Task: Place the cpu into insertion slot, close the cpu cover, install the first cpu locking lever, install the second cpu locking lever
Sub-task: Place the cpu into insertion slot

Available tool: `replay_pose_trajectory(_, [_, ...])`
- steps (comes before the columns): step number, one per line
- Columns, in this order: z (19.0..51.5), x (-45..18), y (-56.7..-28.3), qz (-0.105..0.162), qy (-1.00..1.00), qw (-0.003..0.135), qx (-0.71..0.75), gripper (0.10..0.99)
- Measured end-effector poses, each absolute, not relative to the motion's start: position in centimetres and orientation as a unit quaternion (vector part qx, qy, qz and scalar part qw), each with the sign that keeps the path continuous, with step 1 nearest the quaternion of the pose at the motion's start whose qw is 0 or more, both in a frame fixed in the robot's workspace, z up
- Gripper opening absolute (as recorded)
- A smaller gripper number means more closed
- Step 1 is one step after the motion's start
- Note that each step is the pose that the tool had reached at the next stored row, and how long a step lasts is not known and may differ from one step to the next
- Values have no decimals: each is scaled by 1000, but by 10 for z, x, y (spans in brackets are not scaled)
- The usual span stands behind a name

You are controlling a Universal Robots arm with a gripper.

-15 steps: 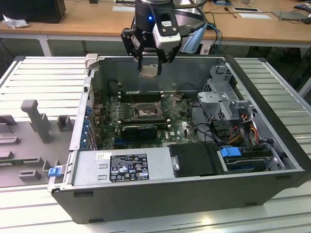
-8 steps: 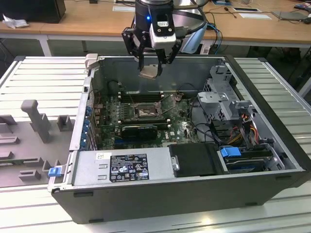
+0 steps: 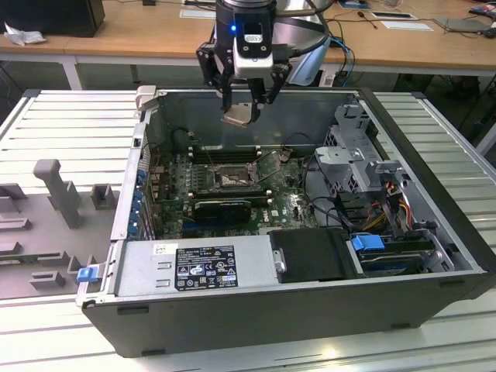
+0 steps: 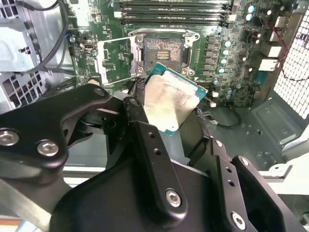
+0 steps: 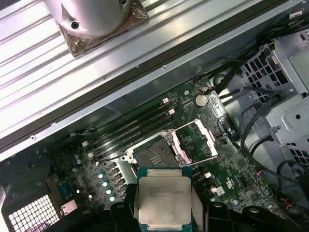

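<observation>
Beige-silver cpu (image 3: 237, 116) hangs pinched edgewise in the closed hand (image 3: 242, 107) high over the insertion slot (image 3: 232, 179), whose cpu cover (image 5: 197, 143) lies flipped open to admit it.

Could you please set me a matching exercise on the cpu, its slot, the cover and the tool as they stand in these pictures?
Things:
1. cpu
2. insertion slot
3. cpu cover
4. tool

States:
A. swung open, beside the insertion slot
B. shut on the cpu
C. empty, on the green board
D. held above the green board, not yet seated

Pairs: 1-D; 2-C; 3-A; 4-B
</observation>
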State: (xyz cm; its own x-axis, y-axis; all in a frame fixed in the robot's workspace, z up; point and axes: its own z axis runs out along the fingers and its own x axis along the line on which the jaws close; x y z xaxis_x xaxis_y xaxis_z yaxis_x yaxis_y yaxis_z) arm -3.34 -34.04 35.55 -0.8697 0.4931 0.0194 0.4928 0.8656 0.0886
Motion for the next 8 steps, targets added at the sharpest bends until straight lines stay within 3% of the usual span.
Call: replay_pose_trajectory(8, [355, -33, -340, 45, 952, 4, 303, 529])
